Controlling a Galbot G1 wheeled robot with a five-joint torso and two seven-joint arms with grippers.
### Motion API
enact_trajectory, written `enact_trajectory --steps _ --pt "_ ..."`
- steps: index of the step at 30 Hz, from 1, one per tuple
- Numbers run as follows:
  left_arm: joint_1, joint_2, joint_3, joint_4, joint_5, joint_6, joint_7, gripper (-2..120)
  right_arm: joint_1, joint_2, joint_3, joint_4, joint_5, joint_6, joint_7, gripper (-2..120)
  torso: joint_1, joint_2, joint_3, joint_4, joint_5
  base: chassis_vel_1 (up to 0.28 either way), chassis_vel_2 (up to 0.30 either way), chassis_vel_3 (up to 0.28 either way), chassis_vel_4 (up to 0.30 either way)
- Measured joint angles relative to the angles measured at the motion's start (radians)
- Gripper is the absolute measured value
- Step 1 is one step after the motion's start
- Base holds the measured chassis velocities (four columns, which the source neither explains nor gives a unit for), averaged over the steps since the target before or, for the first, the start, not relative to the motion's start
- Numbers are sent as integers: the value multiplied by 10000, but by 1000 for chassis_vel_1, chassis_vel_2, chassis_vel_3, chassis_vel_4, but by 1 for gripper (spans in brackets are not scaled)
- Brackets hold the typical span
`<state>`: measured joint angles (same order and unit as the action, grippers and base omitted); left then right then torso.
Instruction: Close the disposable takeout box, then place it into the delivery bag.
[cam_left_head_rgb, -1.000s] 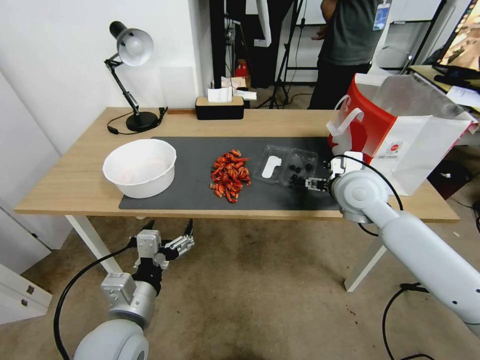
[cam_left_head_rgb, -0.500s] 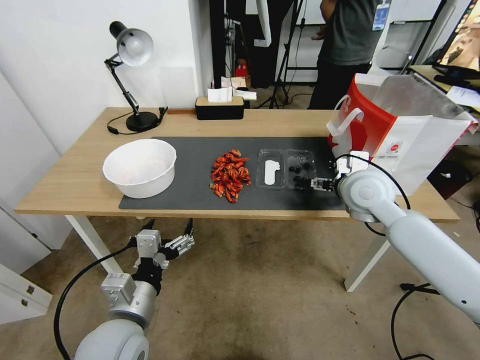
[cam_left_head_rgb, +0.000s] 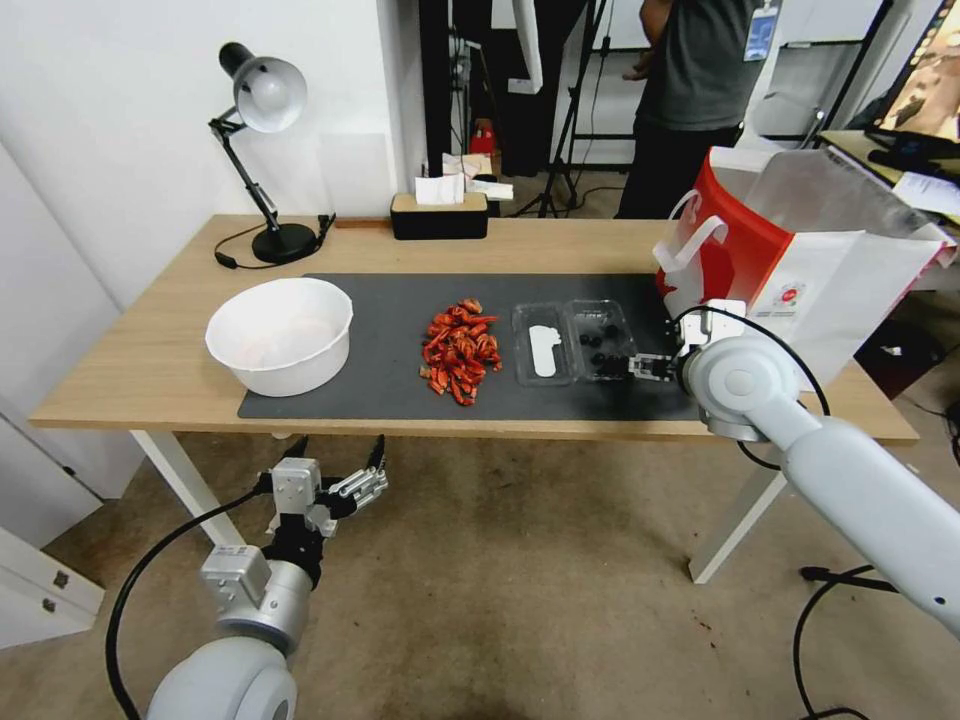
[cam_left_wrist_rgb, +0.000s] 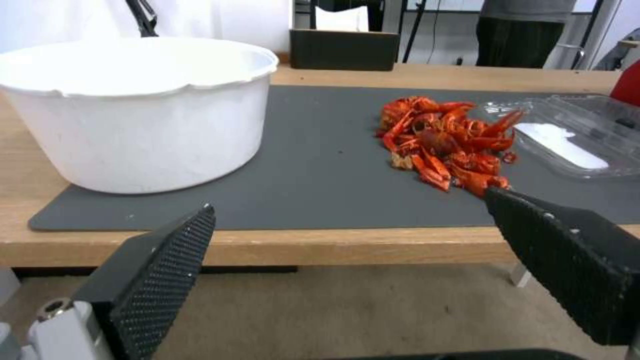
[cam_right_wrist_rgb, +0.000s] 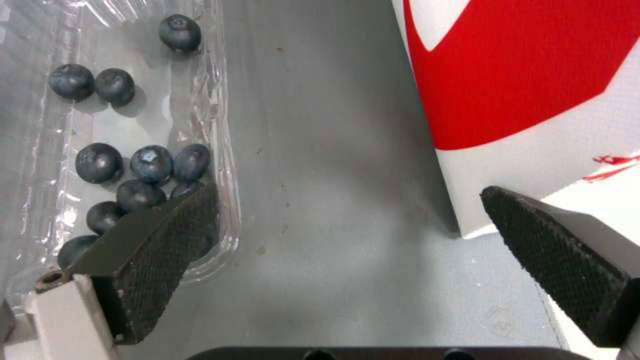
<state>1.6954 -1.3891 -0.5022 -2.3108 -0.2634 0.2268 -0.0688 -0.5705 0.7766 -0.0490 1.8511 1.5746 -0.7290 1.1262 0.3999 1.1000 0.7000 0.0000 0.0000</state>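
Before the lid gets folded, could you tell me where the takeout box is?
The takeout box lies open on the dark mat, between the crayfish pile and the right gripper.

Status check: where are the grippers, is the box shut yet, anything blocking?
Right gripper open, at the berry-side rim of the takeout box. Left gripper open, parked below the table edge. Box lies open flat on the mat. Delivery bag stands close right; crayfish pile close left.

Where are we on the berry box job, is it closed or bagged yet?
Nothing is finished. The takeout box lies open and flat on the mat, berries in one half, sticker in the other. The right hand is open at the berry half's outer edge, gripping nothing. Closing and placing it in the delivery bag remain. The left hand hangs open below the table.
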Motion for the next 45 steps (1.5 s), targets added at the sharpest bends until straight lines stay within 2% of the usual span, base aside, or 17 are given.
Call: enact_trajectory --steps 10,16,20,22,23,26,27,29,30,33,34,35,38,39,41,42,45 --pt "2 45 -11 -17 -8 -17 -1 100 -94 27 73 57 -5 0 -12 100 0 0 -1 1 -1 0 0 0 0" --pt "4 58 -21 -36 -15 -23 -2 100 -301 -8 517 371 -258 60 -541 100 0 0 0 0 1 0 0 0 0" --pt "12 58 -24 -34 -16 -29 -6 100 -336 -131 994 843 -520 483 -1516 100 1 -1 0 1 -1 0 0 0 0" --pt "15 65 -33 -35 -16 -40 -10 100 -561 -293 1421 1369 -650 1023 -2765 100 1 0 -1 3 -3 0 0 0 0" --pt "15 65 -33 -35 -16 -40 -10 100 -561 -293 1421 1369 -650 1023 -2765 100 1 0 -1 3 -3 0 0 0 0" --pt "23 84 -63 -52 -22 -82 -13 100 -1751 -607 2347 2276 -2112 2794 -5603 100 0 0 -1 1 -1 0 0 0 0" --pt "23 84 -63 -52 -22 -82 -13 100 -1751 -607 2347 2276 -2112 2794 -5603 100 0 0 -1 1 -1 0 0 0 0" --pt "54 86 -70 -57 -31 -215 -12 100 -2940 -749 3014 2616 -3857 4246 -7496 100 0 0 -2 0 -2 0 0 0 0" --pt "54 86 -70 -57 -31 -215 -12 100 -2940 -749 3014 2616 -3857 4246 -7496 100 0 0 -2 0 -2 0 0 0 0" --pt "80 123 -117 -30 -172 -333 -10 100 -5704 -580 4120 3229 -6875 7024 -9607 100 0 0 -2 -2 1 0 0 0 0" --pt "75 144 -122 -12 -197 -351 -10 100 -6380 -393 4381 3353 -7440 7557 -9753 100 0 0 -2 1 2 0 0 0 0" --pt "75 144 -122 -12 -197 -351 -10 100 -6380 -393 4381 3353 -7440 7557 -9753 100 0 0 -2 1 2 0 0 0 0" --pt "49 218 -156 66 -251 -515 4 100 -8478 550 5187 3477 -9442 9160 -10125 100 0 0 -2 0 0 0 0 0 0" --pt "49 218 -156 66 -251 -515 4 100 -8478 550 5187 3477 -9442 9160 -10125 100 0 0 -2 0 0 0 0 0 0" --pt "58 289 -195 173 -270 -741 26 100 -10092 1651 5692 3215 -10450 10368 -10395 100 0 1 -3 0 -3 0 0 0 0" --pt "58 289 -195 173 -270 -741 26 100 -10092 1651 5692 3215 -10450 10368 -10395 100 0 1 -3 0 -3 0 0 0 0" --pt "64 370 -203 405 -273 -1012 94 100 -11528 3004 5959 2283 -10834 11756 -10966 100 -1 1 -3 -6 -3 0 0 0 0"
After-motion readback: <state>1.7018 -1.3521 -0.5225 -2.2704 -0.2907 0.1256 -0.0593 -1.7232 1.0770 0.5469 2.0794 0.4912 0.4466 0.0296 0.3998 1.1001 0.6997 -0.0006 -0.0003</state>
